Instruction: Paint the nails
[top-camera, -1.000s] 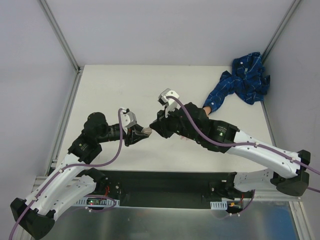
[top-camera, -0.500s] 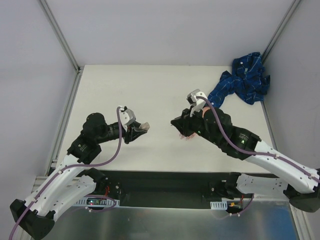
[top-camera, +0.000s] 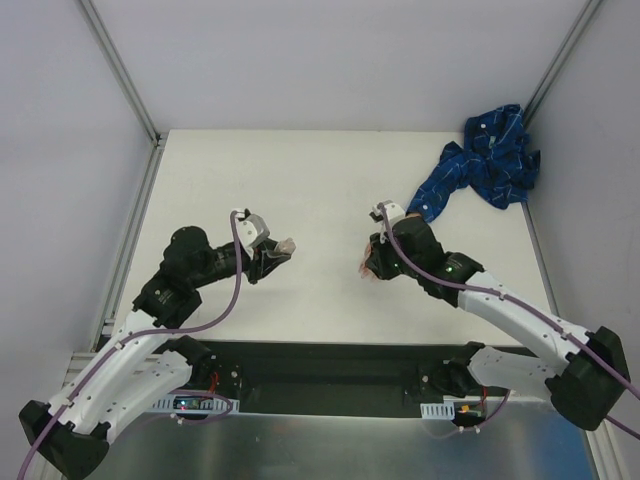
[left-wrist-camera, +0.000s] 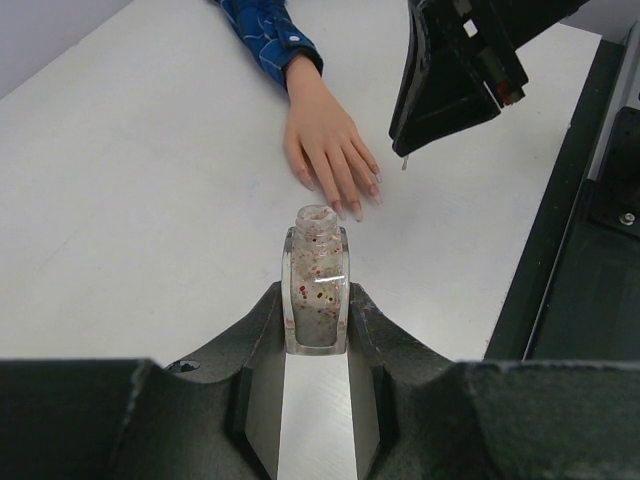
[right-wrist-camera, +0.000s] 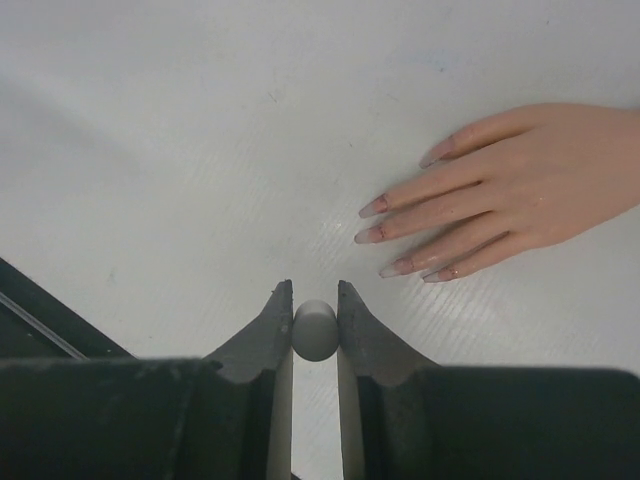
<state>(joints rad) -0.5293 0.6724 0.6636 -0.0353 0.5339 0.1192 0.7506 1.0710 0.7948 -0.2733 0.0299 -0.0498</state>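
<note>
Left arm (top-camera: 120, 360) and right arm (top-camera: 520, 318) are white shells with black joints, chunky black gripper fingers (left-wrist-camera: 235, 345), and a purple cable (top-camera: 237, 285) snaking along each.

Mannequin hand (top-camera: 366, 271) mostly under right arm (top-camera: 480, 295)

white table (top-camera: 260, 180), mannequin hand (left-wrist-camera: 322, 135), blue patterned sleeve (top-camera: 490, 160)

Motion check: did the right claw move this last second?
Yes. The right claw, holding the brush cap, pulled right, away from the bottle, toward the blue sleeve.
</note>
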